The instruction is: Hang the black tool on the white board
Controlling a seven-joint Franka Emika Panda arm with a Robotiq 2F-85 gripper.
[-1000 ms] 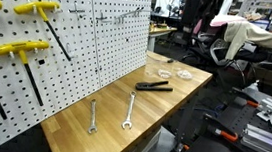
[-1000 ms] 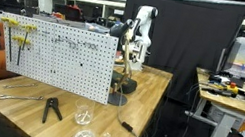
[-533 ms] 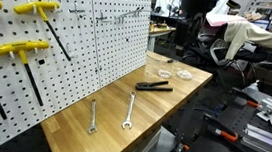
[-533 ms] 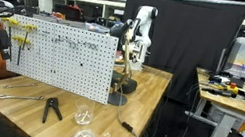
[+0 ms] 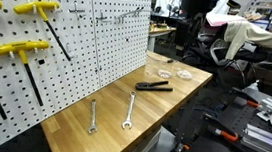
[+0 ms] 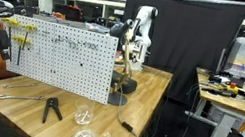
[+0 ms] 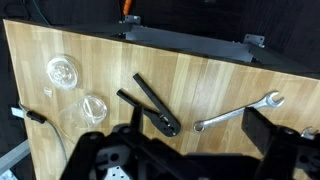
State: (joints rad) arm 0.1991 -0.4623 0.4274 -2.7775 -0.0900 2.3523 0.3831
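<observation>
The black tool (image 5: 154, 86) lies flat on the wooden table in front of the white board (image 5: 68, 49). It also shows in the other exterior view (image 6: 52, 108) and in the wrist view (image 7: 150, 105), with its handles spread. My gripper (image 7: 200, 128) is open and empty, high above the table. Its dark fingers (image 7: 264, 132) frame the tool and a silver wrench (image 7: 240, 112). The white arm (image 6: 141, 29) stands at the far end of the board. The board (image 6: 64, 53) carries yellow-handled T-shaped tools (image 5: 18, 47) and metal hooks.
Two silver wrenches (image 5: 130, 111) (image 5: 93, 115) lie near the table's front edge. A clear round dish, a clear cup and a black cable (image 7: 35, 116) lie past the tool. Desks and chairs stand in the background.
My arm has moved down a little; the black tool and the wrenches have not moved.
</observation>
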